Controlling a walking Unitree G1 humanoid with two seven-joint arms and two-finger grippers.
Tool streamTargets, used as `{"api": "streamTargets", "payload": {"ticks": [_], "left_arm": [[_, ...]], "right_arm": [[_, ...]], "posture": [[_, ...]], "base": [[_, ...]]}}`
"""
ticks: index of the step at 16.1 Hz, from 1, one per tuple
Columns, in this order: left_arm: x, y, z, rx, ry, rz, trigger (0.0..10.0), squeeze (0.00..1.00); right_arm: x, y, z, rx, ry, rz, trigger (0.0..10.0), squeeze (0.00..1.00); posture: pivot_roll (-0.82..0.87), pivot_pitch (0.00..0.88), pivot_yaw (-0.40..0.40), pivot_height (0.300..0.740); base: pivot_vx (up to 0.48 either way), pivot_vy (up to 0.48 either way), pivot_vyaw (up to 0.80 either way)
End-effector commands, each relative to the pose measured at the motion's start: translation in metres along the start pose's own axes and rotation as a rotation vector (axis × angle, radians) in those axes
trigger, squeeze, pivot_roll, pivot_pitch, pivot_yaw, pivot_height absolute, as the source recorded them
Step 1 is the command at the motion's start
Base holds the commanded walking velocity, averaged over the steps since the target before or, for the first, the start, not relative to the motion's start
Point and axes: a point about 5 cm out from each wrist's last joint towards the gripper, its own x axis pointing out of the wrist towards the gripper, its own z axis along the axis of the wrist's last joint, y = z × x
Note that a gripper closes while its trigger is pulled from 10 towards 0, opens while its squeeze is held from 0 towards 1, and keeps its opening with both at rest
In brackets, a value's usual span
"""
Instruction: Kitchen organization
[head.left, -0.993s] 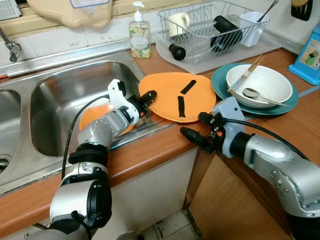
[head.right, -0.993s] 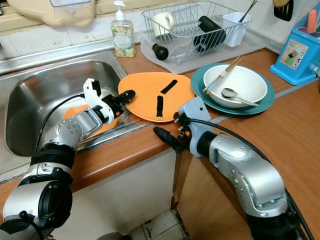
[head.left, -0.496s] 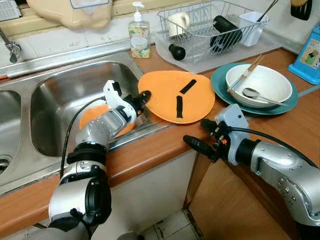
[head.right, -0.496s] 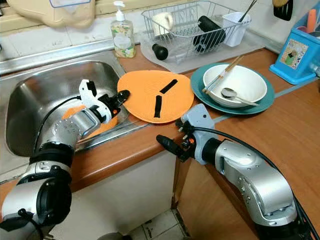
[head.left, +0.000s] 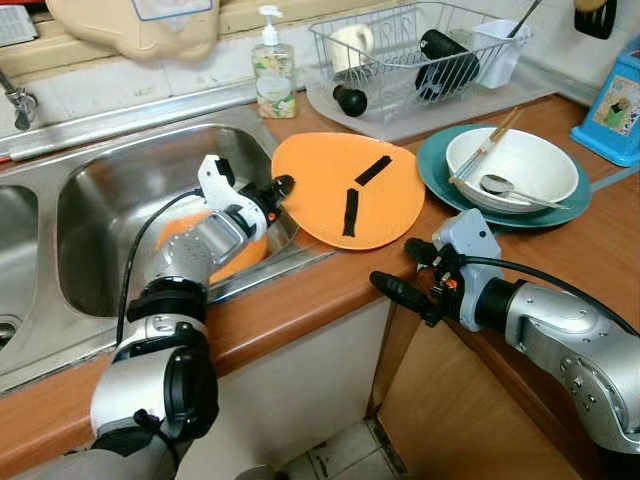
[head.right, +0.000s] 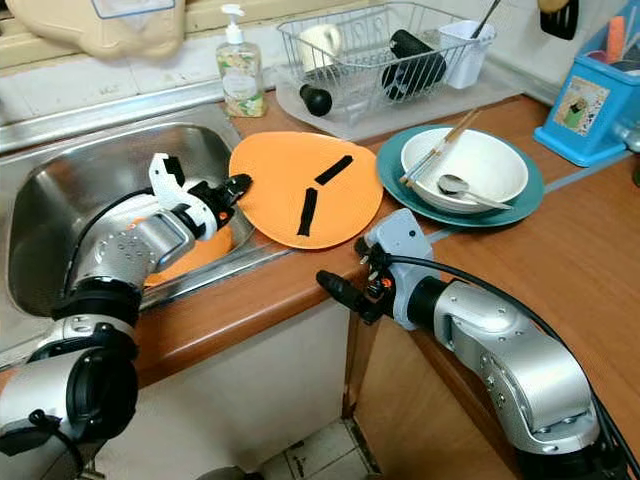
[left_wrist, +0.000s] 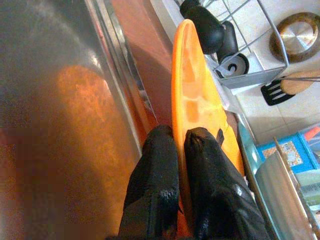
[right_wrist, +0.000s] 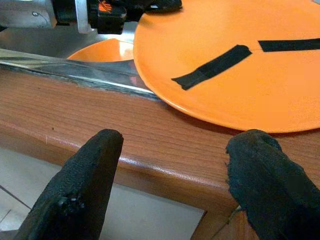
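While the right arm has backed away from the counter edge over the last second, the left eye view shows the left gripper (head.left: 272, 190) pinching the left rim of the orange plate (head.left: 350, 185), which lies half on the wooden counter (head.left: 300, 290) and overhangs the sink (head.left: 110, 200); the plate sits slightly nearer the dish rack (head.left: 420, 50) than it did, so the left arm appears to be nudging or lifting it, and the right arm seems to be ceding the job; a second orange plate (head.left: 180, 228) rests in the sink basin beneath the left arm.

From the right eye view, the right gripper (head.right: 350, 282) hovers off the counter's front edge, fingers spread and holding nothing; the white bowl (head.right: 480, 160) with chopsticks and a spoon sits on a teal plate (head.right: 395, 185) just beside the orange one.

Along the left wrist view, both black fingers (left_wrist: 155, 175) are pressed onto the plate's rim, one on each face.

Through the right wrist view, the spread fingertips (right_wrist: 90, 170) frame the counter edge, with the plate well ahead; likely the plate goes next toward the rack or sink.
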Motion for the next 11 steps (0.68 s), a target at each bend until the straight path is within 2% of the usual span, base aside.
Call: {"api": "streamTargets", "payload": {"ticks": [1,6,9,11], "left_arm": [[-0.005,0.005,0.008,0.043,-0.006,0.031,0.0,0.0],[-0.016,0.015,0.011,0.022,-0.006,0.061,0.0,0.0],[-0.023,0.015,0.015,0.026,-0.012,0.071,0.0,0.0],[-0.033,0.015,0.024,0.002,-0.062,0.067,0.0,0.0]], "right_arm": [[-0.001,0.001,0.001,-0.017,-0.007,0.003,10.0,0.0],[0.003,-0.006,-0.003,-0.003,0.038,-0.033,10.0,0.0],[0.004,-0.008,-0.004,0.004,0.047,-0.046,10.0,0.0],[0.005,-0.008,-0.003,0.001,0.042,-0.041,10.0,0.0]], "posture": [[-0.17,0.0,0.102,0.74],[-0.16,0.0,0.088,0.74],[-0.15,0.0,0.085,0.74],[-0.15,0.0,0.081,0.74]], "base": [[0.0,0.0,0.0],[0.0,0.0,0.0],[0.0,0.0,0.0],[0.0,0.0,0.0]]}}
